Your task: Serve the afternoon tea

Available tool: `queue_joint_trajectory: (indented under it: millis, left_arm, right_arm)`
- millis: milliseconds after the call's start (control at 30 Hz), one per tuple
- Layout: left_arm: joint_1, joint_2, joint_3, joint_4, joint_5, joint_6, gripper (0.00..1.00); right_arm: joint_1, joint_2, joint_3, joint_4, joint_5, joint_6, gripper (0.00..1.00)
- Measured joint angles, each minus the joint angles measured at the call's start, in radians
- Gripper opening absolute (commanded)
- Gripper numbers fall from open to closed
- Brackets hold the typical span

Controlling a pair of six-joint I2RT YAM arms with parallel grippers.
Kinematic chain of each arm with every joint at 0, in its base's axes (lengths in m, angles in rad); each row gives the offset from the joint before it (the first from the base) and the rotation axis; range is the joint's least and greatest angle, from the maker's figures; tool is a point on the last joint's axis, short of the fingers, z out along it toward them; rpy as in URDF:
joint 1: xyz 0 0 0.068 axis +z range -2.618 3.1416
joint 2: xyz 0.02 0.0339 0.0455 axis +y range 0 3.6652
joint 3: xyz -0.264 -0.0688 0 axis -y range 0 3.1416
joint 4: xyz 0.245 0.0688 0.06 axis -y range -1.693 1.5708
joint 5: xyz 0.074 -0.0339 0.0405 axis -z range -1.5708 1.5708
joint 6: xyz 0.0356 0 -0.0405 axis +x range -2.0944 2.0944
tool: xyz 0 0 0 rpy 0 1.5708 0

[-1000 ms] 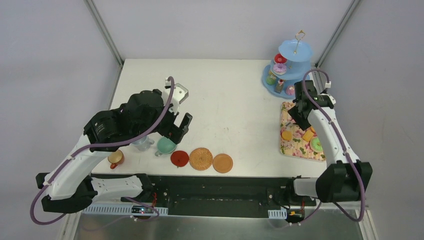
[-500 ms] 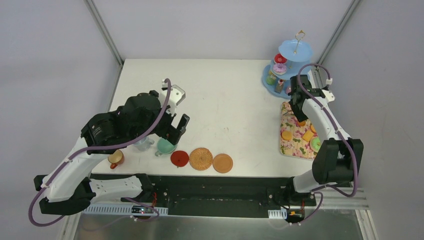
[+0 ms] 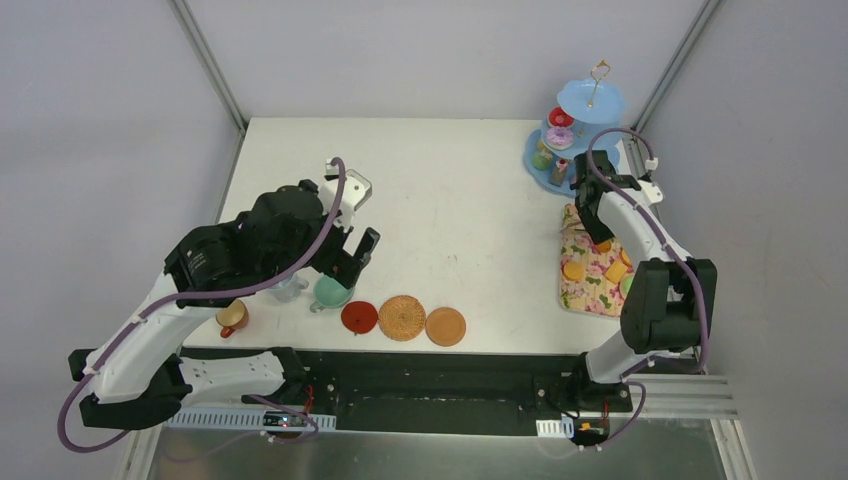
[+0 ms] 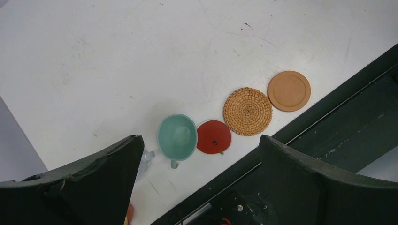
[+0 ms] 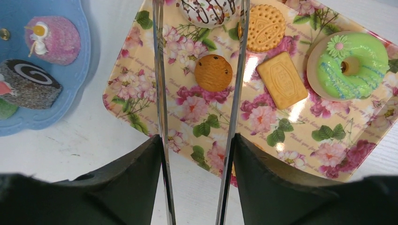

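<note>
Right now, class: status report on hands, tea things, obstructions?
Left hand open above mint cup. Right hand grips tongs, blades astride drizzled donut on tray. Nothing blocking.

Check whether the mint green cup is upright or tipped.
Upright. The left wrist view looks down into the mint green cup: its round rim faces up, standing on the table beside the red coaster.
</note>
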Motion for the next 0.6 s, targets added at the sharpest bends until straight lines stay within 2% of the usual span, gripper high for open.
queue_joint_trajectory:
  millis: [400, 600]
  left_arm:
    - [0.000, 0.012, 0.000, 0.000, -0.002, 0.000, 1.00]
    - [0.000, 0.014, 0.000, 0.000, -0.002, 0.000, 1.00]
  right_arm:
    - [0.000, 0.024, -0.011, 0.005, -0.005, -0.009, 0.58]
    - [0.000, 0.021, -0.053, 0.015, -0.014, -0.033, 0.54]
